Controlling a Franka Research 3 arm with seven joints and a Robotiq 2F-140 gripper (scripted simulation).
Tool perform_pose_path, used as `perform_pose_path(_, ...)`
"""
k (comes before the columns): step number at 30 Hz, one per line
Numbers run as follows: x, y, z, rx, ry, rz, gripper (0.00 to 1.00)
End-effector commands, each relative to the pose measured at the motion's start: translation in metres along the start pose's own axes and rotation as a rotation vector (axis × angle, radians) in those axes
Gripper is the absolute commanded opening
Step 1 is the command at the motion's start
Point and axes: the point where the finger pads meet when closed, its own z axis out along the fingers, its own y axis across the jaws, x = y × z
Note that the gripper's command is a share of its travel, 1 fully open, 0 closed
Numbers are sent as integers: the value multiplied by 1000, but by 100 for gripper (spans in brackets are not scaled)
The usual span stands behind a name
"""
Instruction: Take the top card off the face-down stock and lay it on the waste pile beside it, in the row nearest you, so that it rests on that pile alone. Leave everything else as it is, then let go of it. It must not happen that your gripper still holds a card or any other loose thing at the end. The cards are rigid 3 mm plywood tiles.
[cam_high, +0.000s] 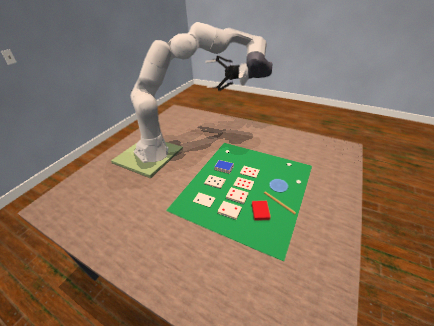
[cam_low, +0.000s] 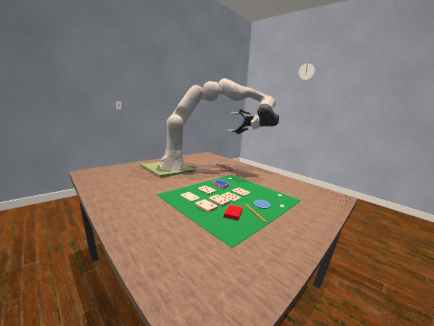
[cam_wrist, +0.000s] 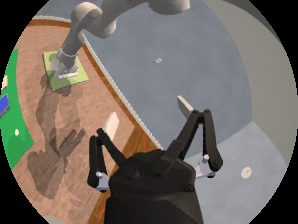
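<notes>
At the left of the top view, the white seven-joint arm (cam_high: 150, 95) rises from a pale green square base plate (cam_high: 125, 164) set on the brown wood-grain table top (cam_high: 125, 240). The arm arches toward the upper middle of the frame, where its black two-finger gripper (cam_high: 220, 74) hangs high in the air, pointing left toward the grey wall, fingers spread fully apart and holding nothing. The wrist view confirms this: both black fingers splay wide against the wall and floor.

Right of the base plate lies a green rectangular felt mat (cam_high: 280, 235). At its upper left corner sits the blue-backed face-down stock of plywood cards (cam_high: 224, 166), well below the gripper and untouched. Just below it, in the row nearest the arm's base, lies the face-up waste pile showing black pips. Below and to the right of these are more face-up card piles (cam_high: 215, 181), each apart from its neighbours.

Further right lie a flat blue round disc (cam_high: 279, 185), a thin tan wooden stick (cam_high: 280, 202) set diagonally, and a red rectangular block (cam_high: 260, 210) near the mat's lower middle.
</notes>
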Motion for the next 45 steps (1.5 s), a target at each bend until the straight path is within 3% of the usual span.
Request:
perform_pose_path(1, 0, 0, 0, 0, 0, 0, 100)
perform_pose_path(18, 0, 0, 0, 0, -1, 0, 100)
perform_pose_path(21, -1, -10, -4, 19, -30, 33, 100)
perform_pose_path(24, 1, -45, -20, 84, -134, 146, 100)
perform_pose_path(26, 9, -87, -40, 153, -244, 266, 100)
perform_pose_path(32, 65, -162, -71, 272, -447, 483, 100)
perform_pose_path(34, 65, -162, -71, 272, -447, 483, 100)
perform_pose_path(35, 91, -192, -86, 323, -539, 566, 100)
perform_pose_path(45, 208, -294, -109, 538, -873, 769, 100)
